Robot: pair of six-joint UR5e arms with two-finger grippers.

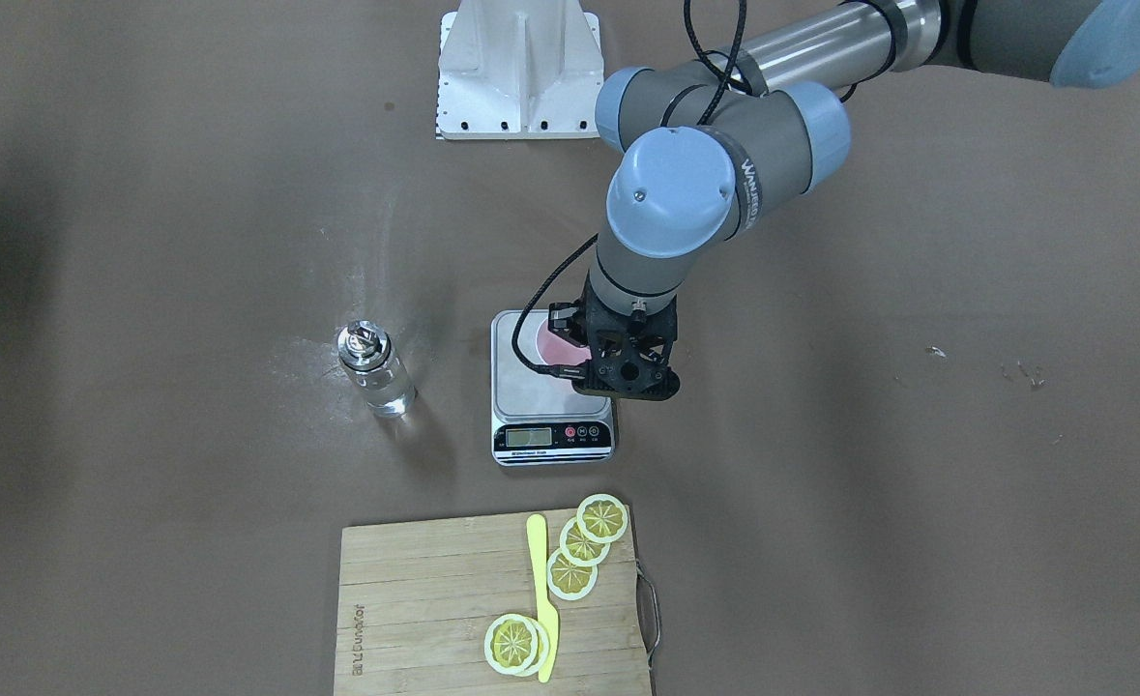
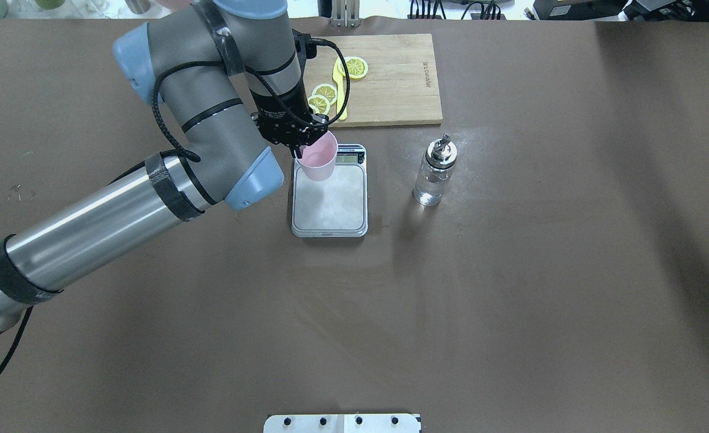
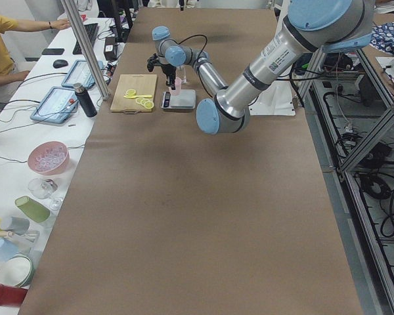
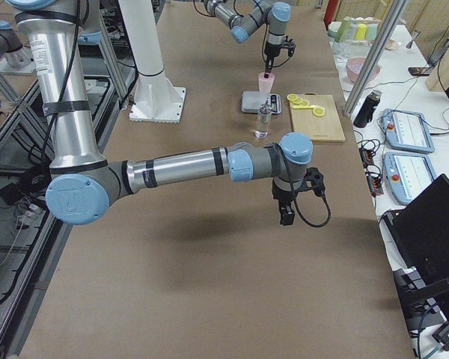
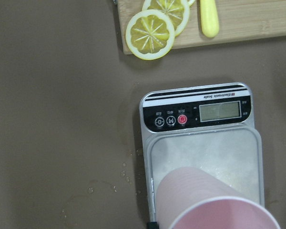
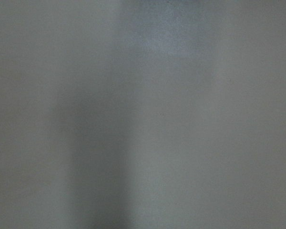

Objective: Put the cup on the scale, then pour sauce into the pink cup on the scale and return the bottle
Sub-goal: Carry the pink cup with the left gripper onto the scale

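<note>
The brown table [image 2: 510, 270] carries a wooden cutting board [image 2: 390, 90] with lemon slices [image 1: 570, 572] and a yellow knife [image 1: 540, 599], and just before it stands the scale [image 2: 336, 204]. Well apart at the scale's side, the glass bottle [image 2: 433, 174] stands upright with clear sauce [image 2: 429, 189] in it. The pink cup [image 2: 318, 159], showing only its pink inside, sits over the display end of the steel plate.

The left gripper [image 2: 299, 150] points down from a bent wrist and pinches the cup's rim, while the right gripper [image 4: 286, 213] hangs above bare table, its jaw state impossible to tell.
</note>
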